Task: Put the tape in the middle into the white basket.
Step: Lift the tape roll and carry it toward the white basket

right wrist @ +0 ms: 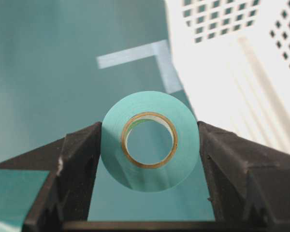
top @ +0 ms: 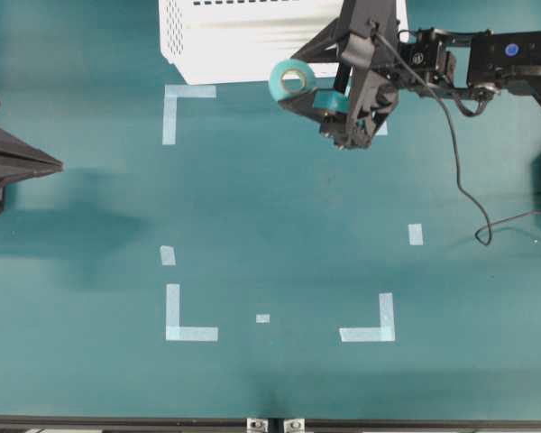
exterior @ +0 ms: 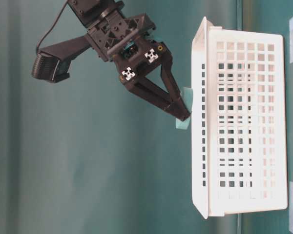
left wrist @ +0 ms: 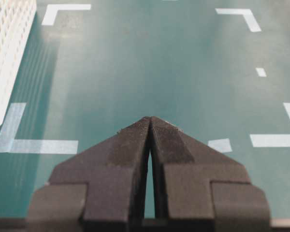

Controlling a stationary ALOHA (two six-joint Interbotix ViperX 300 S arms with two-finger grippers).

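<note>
Tape (right wrist: pixel 150 140) pinched by its 2 outer sides in the right gripper (top: pixel 299 84), held aloft at 6 o'clock of the white basket (exterior: pixel 244 126) wall, not yet over the rim. Likely snag — clipping that rim, or releasing early onto the table (top: pixel 279 207). Open room toward 6 and 9 o'clock. Left gripper (left wrist: pixel 150 126) pressed together, parked well apart.

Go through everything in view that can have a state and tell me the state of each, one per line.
tape: clamped between the right gripper's fingers, lifted off the table, beside the basket's rim.
right gripper: shut on the tape.
left gripper: shut, holding nothing.
white basket: upright; inside hidden here.
</note>
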